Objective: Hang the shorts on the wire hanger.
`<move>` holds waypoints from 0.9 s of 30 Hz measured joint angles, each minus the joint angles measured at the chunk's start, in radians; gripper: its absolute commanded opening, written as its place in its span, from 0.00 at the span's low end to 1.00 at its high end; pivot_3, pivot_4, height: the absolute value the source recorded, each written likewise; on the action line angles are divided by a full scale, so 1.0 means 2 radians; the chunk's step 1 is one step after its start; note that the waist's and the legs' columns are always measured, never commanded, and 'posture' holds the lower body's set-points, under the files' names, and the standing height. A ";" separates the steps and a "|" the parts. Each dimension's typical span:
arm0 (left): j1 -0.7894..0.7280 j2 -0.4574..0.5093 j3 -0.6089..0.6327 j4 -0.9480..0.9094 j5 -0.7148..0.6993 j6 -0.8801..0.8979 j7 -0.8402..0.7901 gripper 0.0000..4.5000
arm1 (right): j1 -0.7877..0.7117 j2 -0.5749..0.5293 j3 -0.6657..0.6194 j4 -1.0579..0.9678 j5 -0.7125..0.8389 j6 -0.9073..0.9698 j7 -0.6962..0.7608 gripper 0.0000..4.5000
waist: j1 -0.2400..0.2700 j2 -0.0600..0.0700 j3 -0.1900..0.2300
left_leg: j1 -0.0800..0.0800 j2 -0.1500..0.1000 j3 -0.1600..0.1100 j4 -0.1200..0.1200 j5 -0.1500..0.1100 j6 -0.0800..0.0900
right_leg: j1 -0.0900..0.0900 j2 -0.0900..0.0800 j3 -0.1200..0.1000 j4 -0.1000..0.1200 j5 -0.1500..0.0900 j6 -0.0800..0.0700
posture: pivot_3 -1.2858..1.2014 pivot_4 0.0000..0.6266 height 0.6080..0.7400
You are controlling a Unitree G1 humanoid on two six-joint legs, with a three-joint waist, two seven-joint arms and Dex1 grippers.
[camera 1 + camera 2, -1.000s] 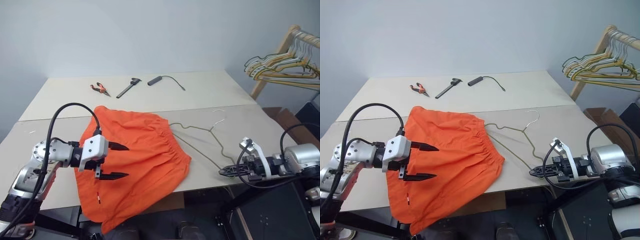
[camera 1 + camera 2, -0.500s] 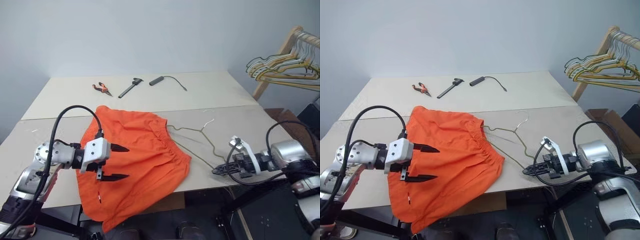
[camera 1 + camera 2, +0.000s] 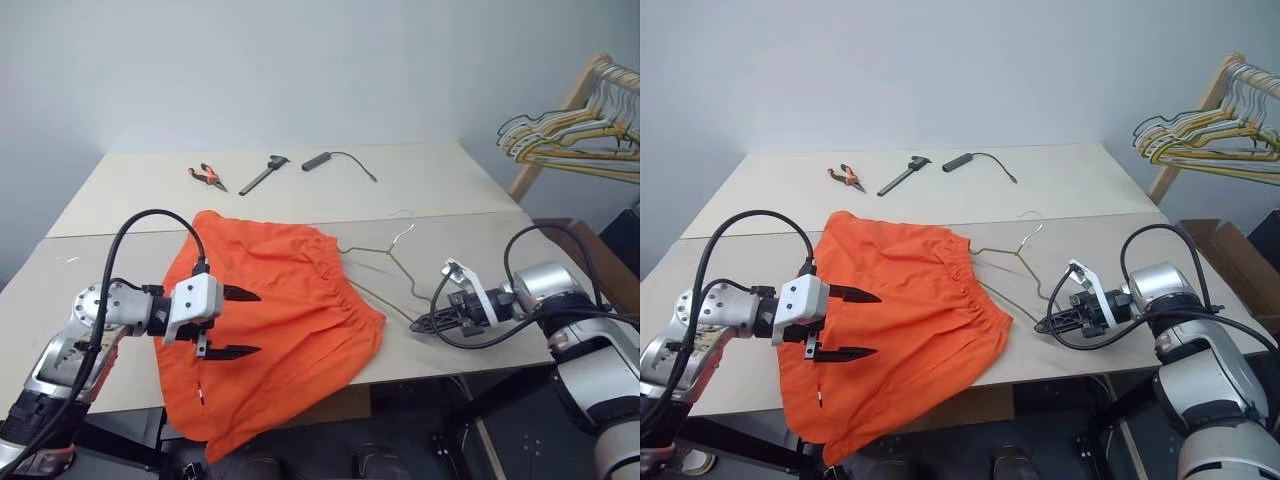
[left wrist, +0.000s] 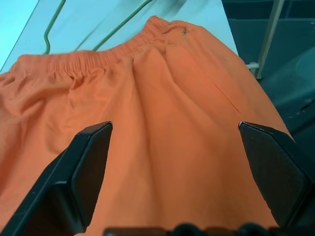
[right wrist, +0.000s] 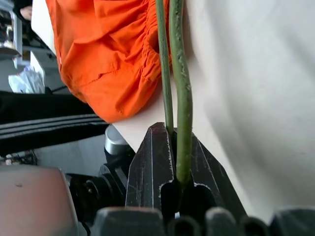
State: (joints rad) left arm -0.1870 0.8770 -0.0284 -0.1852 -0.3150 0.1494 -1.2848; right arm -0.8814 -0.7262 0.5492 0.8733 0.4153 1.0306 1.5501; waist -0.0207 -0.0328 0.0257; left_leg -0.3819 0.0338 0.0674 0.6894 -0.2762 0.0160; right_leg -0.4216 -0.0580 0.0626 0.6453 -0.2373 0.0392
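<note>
I see the shorts (image 3: 275,320) spread flat on the pale desk (image 3: 430,190), bright orange, thin and crinkly, with a gathered elastic waistband facing the right side and the leg hems drooping over the near edge. A small white mark sits near one hem. My left hand (image 3: 228,322) hovers just above the fabric with its two black fingers spread wide and nothing between them; in the left wrist view the cloth fills the gap between the fingers (image 4: 83,167) without touching them.

The wire hanger (image 3: 385,265) lies on the desk just beside the waistband, a thin dull grey-olive triangle with its small hook toward the far side; one corner seems tucked under the waistband. My right hand (image 3: 1048,324) is clamped on the hanger's near corner; in the right wrist view two strands of wire run between the closed fingers (image 5: 152,172).

Farther back lie orange-handled pliers (image 3: 203,177), a dark caliper (image 3: 262,172) and a black handle with a cord (image 3: 330,160). At right, a wooden rack (image 3: 575,95) carries a bundle of yellow and silvery hangers (image 3: 575,135).
</note>
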 measured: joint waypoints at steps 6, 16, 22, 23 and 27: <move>0.002 0.001 0.000 -0.002 0.002 0.000 0.004 0.99 | -0.050 0.050 0.019 0.095 -0.023 -0.055 0.001 0.00 | -0.002 0.000 0.000 | 0.000 0.000 0.000 0.000 0.000 0.000 | 0.000 0.000 0.000 0.000 0.000 0.000 | 0.54 0.00 1.00; 0.015 0.005 0.001 -0.011 0.002 0.002 0.012 0.99 | -0.093 0.107 -0.086 0.204 -0.083 -0.115 -0.028 0.00 | 0.004 0.000 0.000 | -0.001 0.000 -0.001 0.001 0.000 0.000 | 0.000 0.000 -0.001 0.001 0.000 0.000 | 0.55 0.00 1.00; 0.017 0.005 0.001 -0.010 0.003 0.002 0.019 0.99 | -0.100 0.100 -0.156 0.207 -0.089 -0.134 -0.038 0.00 | 0.004 0.000 0.000 | -0.001 0.000 -0.001 0.001 0.000 0.000 | 0.000 0.000 -0.001 0.001 0.000 0.000 | 0.54 0.00 1.00; 0.016 0.004 0.000 -0.010 0.003 0.002 0.020 0.99 | -0.100 0.100 -0.162 0.206 -0.093 -0.139 -0.036 0.00 | 0.004 0.000 0.000 | -0.001 0.000 -0.001 0.001 0.000 0.000 | 0.000 0.000 -0.001 0.001 0.000 0.000 | 0.53 0.00 1.00; -0.003 -0.006 -0.007 -0.002 0.009 -0.001 0.022 0.99 | -0.086 0.098 -0.174 0.176 -0.108 -0.191 -0.034 0.00 | 0.003 0.001 0.000 | -0.001 0.000 -0.001 0.001 0.000 0.000 | 0.000 0.000 -0.001 0.001 0.000 0.000 | 0.53 0.00 1.00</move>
State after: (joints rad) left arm -0.1937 0.8647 -0.0431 -0.1900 -0.2969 0.1480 -1.2409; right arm -1.0535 -0.5300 0.2015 1.2246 0.1986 0.6486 1.4816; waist -0.0144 -0.0318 0.0254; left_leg -0.3840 0.0339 0.0662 0.6913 -0.2762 0.0158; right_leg -0.4220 -0.0584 0.0603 0.6466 -0.2373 0.0392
